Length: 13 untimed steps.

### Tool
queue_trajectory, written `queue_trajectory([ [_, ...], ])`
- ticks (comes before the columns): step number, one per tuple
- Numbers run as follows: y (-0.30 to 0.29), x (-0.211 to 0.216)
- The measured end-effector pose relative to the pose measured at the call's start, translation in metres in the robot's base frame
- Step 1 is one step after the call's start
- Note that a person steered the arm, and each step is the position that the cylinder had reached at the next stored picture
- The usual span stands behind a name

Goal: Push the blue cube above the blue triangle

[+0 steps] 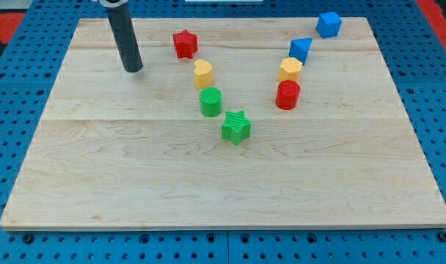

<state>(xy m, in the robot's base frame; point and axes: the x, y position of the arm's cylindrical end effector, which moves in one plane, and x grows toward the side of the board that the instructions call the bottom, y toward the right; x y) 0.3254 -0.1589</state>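
Observation:
The blue cube (328, 24) sits near the board's top right corner. The blue triangle (301, 49) lies just below and to the left of it, a small gap apart. My tip (133, 69) rests on the board at the upper left, far to the left of both blue blocks. The red star (185, 43) is the block closest to my tip, up and to its right.
A yellow heart (202, 72), green cylinder (210, 101) and green star (236, 127) run diagonally through the middle. A yellow hexagon (290, 70) and red cylinder (287, 94) sit below the blue triangle. The wooden board (135, 183) lies on a blue pegboard.

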Motion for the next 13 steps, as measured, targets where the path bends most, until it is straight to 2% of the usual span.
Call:
queue_trajectory([
  [2, 0.042, -0.024],
  [3, 0.094, -0.04],
  [5, 0.191, -0.04],
  [10, 0.203, -0.058],
  [12, 0.248, -0.045],
  [13, 0.246, -0.045],
])
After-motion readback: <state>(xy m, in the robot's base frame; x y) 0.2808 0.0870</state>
